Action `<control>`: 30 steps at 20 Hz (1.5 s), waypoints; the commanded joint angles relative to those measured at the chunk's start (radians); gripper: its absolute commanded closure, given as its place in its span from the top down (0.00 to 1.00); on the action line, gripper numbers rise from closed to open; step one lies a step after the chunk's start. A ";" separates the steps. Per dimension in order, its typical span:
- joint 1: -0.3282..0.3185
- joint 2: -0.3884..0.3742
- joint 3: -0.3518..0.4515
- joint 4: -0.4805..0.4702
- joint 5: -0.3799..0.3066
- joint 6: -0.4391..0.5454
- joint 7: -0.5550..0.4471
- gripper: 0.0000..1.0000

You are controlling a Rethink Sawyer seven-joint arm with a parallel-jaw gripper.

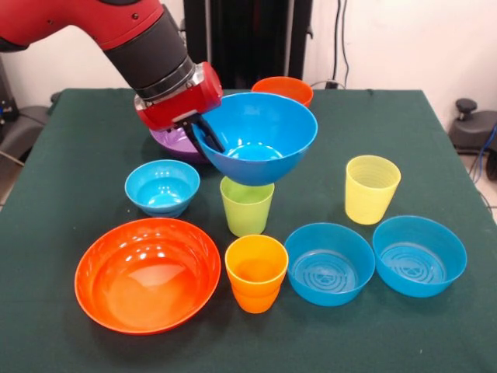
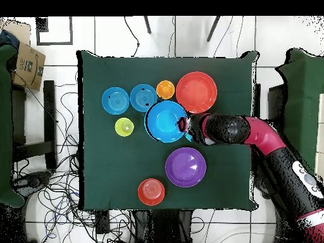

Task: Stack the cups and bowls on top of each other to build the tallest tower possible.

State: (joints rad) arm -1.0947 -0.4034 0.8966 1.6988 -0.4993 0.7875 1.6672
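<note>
Foreground, lower left of the front view: large orange bowl [image 1: 147, 273], upright on the green table [image 1: 62, 194]. Beside it, centre bottom: orange cup [image 1: 255, 272]; right of that, two medium blue bowls [image 1: 329, 263] side by side. Mid-frame: small blue bowl [image 1: 161, 187] left, lime green cup [image 1: 247, 205] centre, pale yellow ribbed cup [image 1: 371, 188] right. Above the green cup: large blue bowl [image 1: 260, 138], raised and tilted, rim pinched by the gripper [image 1: 203, 132], one finger inside, clamped on the wall. Behind: purple bowl [image 1: 175, 142], partly hidden. Farthest, top centre: small orange bowl [image 1: 283, 88].
</note>
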 commanded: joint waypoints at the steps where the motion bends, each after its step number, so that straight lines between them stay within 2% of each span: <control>1: 0.058 0.056 -0.051 0.040 -0.011 -0.061 -0.004 0.00; 8: 0.056 0.057 -0.055 0.020 -0.045 -0.084 -0.033 0.00; 24: 0.049 0.066 -0.069 -0.012 -0.051 -0.069 -0.055 0.00; 28: 0.054 0.072 -0.072 -0.008 -0.059 -0.092 -0.042 0.00; 29: 0.055 0.071 -0.072 -0.006 -0.062 -0.098 -0.040 1.00; 30: 0.054 0.068 -0.069 -0.002 -0.067 -0.114 -0.035 1.00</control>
State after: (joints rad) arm -1.0941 -0.3974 0.8770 1.7007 -0.5136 0.7755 1.6672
